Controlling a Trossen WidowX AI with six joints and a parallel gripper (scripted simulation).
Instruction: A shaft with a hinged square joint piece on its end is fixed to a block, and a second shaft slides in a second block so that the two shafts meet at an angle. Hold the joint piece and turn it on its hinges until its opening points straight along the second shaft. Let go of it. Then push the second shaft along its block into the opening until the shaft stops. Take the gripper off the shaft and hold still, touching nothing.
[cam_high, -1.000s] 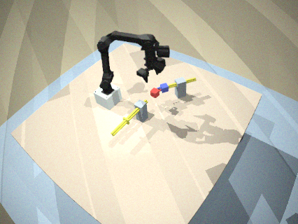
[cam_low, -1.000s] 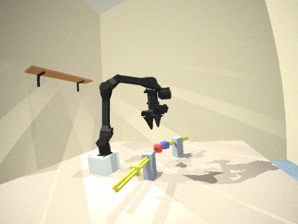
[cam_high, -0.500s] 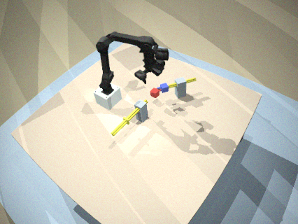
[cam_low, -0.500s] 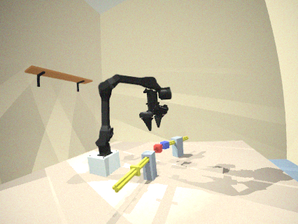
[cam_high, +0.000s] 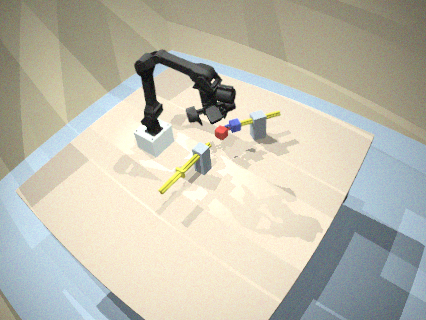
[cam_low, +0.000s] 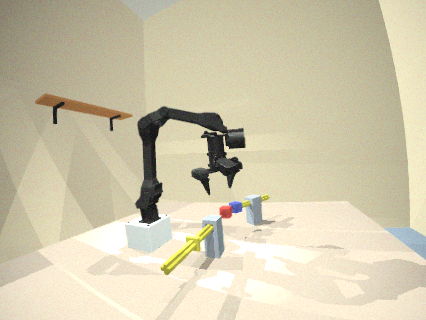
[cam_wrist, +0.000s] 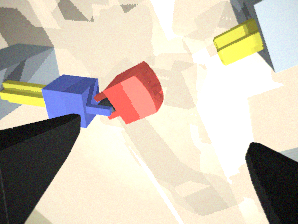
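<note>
The red joint piece (cam_high: 221, 132) (cam_low: 226, 212) (cam_wrist: 135, 97) hangs by its hinge from the blue piece (cam_high: 234, 125) (cam_low: 235, 207) (cam_wrist: 67, 100) on the fixed yellow shaft (cam_high: 273, 115) (cam_low: 265, 198) (cam_wrist: 22, 93). In the wrist view its free end points roughly toward the second shaft's end; the opening's exact direction cannot be told. The second yellow shaft (cam_high: 172, 182) (cam_low: 177, 260) (cam_wrist: 237, 42), with a collar, passes through its grey block (cam_high: 202, 160) (cam_low: 214, 240) (cam_wrist: 282, 35). Its end stands apart from the red piece. My gripper (cam_low: 219, 190) is wide open and empty, above the joint.
The fixed shaft's grey block (cam_high: 258, 127) (cam_low: 254, 211) stands beyond the blue piece. The arm's white base (cam_high: 155, 138) (cam_low: 148, 235) is left of both blocks. A wooden shelf (cam_low: 82, 106) is on the wall at the left.
</note>
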